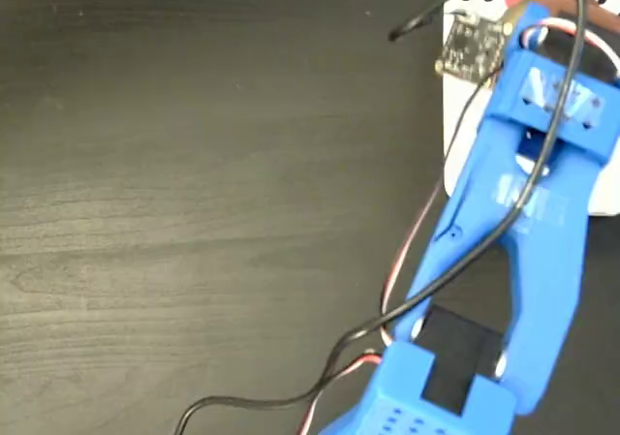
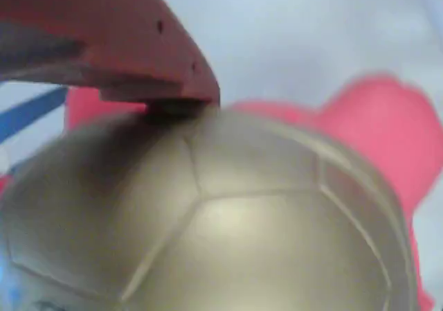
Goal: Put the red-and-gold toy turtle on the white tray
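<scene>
Turtle first, though the biggest thing you had in view was the dark wood-grain surface (image 1: 194,212), then the blue printed arm (image 1: 523,232) reaching over the flat white tray (image 1: 463,115). Your claw (image 2: 173,107) was clamped on the gold-shelled, coral-red toy turtle (image 2: 228,214), a red finger (image 2: 124,41) pressing the shell. Judged: carry done; next you needed to lower and let go.

A wide stretch of dark table (image 1: 194,183) lies open leftward. At its top right corner, the blue arm (image 1: 523,222) and black cable (image 1: 455,261) crowd over the white tray (image 1: 455,106).
</scene>
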